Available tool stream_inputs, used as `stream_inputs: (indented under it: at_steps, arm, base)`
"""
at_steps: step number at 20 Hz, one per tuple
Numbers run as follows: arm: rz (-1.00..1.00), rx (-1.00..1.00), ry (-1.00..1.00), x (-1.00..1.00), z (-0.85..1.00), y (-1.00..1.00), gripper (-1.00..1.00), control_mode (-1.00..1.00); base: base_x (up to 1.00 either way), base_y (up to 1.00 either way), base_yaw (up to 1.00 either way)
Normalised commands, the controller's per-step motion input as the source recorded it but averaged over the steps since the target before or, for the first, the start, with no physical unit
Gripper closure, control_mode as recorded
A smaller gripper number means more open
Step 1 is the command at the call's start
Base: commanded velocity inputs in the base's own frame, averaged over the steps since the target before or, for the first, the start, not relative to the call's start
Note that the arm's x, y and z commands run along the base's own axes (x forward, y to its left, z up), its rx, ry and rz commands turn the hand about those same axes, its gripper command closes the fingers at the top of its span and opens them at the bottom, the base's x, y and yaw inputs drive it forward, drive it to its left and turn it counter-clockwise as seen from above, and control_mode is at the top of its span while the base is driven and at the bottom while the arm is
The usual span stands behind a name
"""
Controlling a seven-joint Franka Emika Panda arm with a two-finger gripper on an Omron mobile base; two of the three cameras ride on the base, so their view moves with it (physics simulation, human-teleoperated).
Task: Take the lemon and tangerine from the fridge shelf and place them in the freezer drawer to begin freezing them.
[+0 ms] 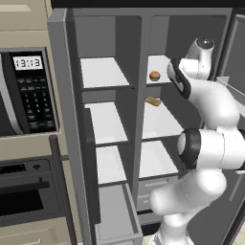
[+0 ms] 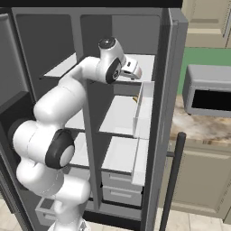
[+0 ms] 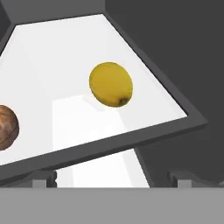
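Fridge shelf [image 3: 65, 52]: lemon [image 3: 111, 84] & tangerine [image 3: 6, 127] apart on it, hand [image 3: 111, 180] open, empty.

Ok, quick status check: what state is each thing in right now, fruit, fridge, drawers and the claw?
lemon: on the upper fridge shelf, not gripped.
tangerine: on the same shelf, apart from the lemon.
fridge door: open.
freezer drawer: pulled open.
two stacked drawers: shut.
claw: open, holding nothing, short of the lemon.
tan-brown food item: on the shelf below.
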Motion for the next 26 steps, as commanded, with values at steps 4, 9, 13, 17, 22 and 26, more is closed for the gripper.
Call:
stream_inputs:
  at_steps: [4, 9, 13, 17, 22, 26]
  arm:
    - [0.00, 0.01, 0.04, 0.64, 0.00, -0.01, -1.00, -1.00]
    - [0.00, 0.00, 0.03, 0.45, -0.08, -0.04, -1.00, -1.00]
    - [0.00, 0.01, 0.00, 0.25, -0.08, -0.17, -1.00, -1.00]
    - [0.00, 0.00, 0.00, 0.21, -0.09, -0.25, -1.00, -1.00]
    - [0.00, 0.00, 0.00, 0.37, -0.15, -0.11, -1.00, -1.00]
    - [0.00, 0.00, 0.00, 0.44, -0.17, 0.00, -1.00, -1.00]
  base:
    - [0.00, 0.00, 0.00]
    - [0.00, 0.00, 0.00]
    - [0.00, 0.00, 0.00]
    - [0.00, 0.00, 0.00]
    - [0.00, 0.00, 0.00]
    - [0.00, 0.00, 0.00]
